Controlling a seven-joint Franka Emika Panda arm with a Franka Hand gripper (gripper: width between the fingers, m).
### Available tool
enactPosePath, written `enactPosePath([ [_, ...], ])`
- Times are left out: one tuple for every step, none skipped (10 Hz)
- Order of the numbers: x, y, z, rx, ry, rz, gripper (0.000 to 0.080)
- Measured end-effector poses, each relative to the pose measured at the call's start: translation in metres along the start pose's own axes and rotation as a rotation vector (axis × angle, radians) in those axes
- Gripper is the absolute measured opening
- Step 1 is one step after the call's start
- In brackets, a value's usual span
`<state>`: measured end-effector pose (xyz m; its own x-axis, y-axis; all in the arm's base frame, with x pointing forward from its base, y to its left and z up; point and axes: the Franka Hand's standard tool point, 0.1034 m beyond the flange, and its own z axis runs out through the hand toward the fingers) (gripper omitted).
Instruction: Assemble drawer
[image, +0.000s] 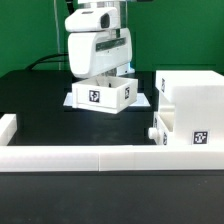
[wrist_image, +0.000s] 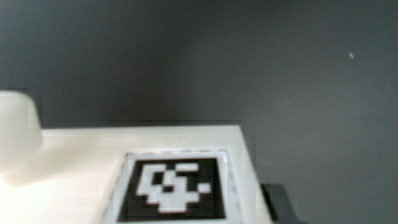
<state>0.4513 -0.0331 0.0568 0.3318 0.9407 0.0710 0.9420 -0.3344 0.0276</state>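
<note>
Nearest us runs the low border wall (image: 110, 158). Behind it, on the exterior view's right, the big drawer shell (image: 192, 105) sits with a small knobbed tray (image: 160, 131) partly inside it. Farther back, the second tray (image: 105, 95) is held up in the gripper (image: 100, 72), its long side running across the view. The wrist view looks straight down on a tagged white surface (wrist_image: 175, 185). The fingertips are clenched on the second tray.

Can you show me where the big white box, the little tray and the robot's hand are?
drawer shell (image: 195, 100): exterior view, on its front face.
tray (image: 100, 97): exterior view, on its tagged front wall.
gripper (image: 98, 52): exterior view, on its white body.
</note>
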Motion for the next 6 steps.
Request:
enactPosePath([
  [0.0, 0.005, 0.0, -0.002, -0.004, -0.089, 0.0042],
  [0.004, 0.012, 0.001, 0.002, -0.011, -0.16, 0.0042],
  [0.007, 0.02, -0.001, 0.004, -0.019, -0.209, 0.0042],
  [0.008, 0.023, -0.003, 0.006, -0.02, -0.209, 0.0042],
  [0.007, 0.02, -0.001, 0.01, -0.02, -0.208, 0.0042],
  [0.007, 0.02, -0.001, 0.011, -0.02, -0.208, 0.0042],
])
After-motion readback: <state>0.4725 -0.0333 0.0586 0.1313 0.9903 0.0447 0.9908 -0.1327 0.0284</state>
